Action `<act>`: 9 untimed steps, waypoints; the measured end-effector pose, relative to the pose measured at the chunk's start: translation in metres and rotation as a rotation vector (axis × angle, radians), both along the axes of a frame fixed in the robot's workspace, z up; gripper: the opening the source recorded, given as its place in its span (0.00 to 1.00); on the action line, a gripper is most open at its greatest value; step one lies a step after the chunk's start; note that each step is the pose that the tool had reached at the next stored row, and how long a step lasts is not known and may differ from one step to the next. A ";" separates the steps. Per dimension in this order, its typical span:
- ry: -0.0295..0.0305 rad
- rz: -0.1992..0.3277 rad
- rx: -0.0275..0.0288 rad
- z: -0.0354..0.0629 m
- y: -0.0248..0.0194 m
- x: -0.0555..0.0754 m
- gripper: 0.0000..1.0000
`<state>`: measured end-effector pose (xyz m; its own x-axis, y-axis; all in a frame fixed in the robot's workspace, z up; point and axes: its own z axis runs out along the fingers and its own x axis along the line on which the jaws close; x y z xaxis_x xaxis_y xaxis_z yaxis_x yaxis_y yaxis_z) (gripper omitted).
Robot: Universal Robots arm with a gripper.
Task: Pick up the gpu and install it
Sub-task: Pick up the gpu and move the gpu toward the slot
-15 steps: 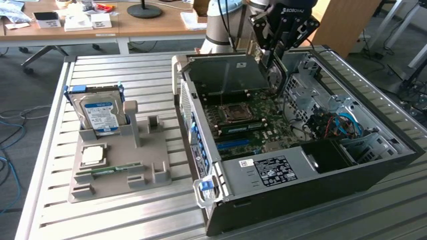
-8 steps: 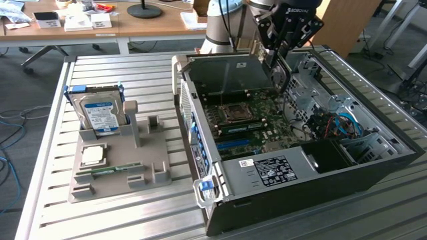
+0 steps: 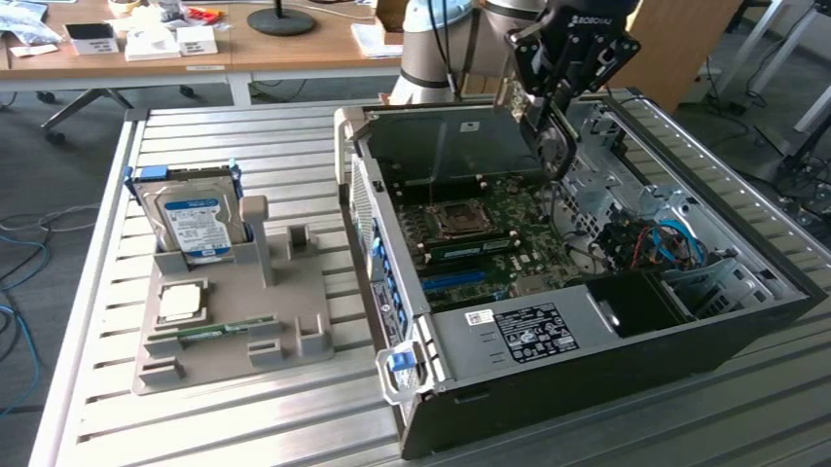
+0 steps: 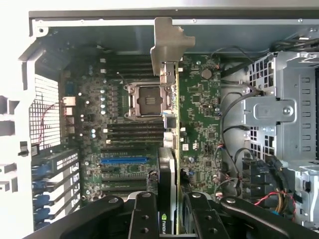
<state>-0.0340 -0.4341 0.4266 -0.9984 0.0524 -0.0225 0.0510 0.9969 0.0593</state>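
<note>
- The claw hangs over the open case (the lid is off).
- It grips the gpu, with a black finger on each flat side.
- The gpu points down from the claw, thin edge toward the board.
- Its silver end sticks out far from the claw, near the case wall.
- The blue slot lies below the claw, just beside the gpu.
- The drive stands well apart from the claw, outside the case.
</note>
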 end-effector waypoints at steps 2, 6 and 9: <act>-0.0001 0.000 0.0000 0.0000 0.0000 0.004 0.27; 0.0000 0.000 0.0000 0.0000 0.0001 0.012 0.27; 0.0000 0.000 0.0000 0.0000 0.0001 0.018 0.27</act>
<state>-0.0159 -0.4340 0.4266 -0.9984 0.0525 -0.0225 0.0511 0.9969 0.0593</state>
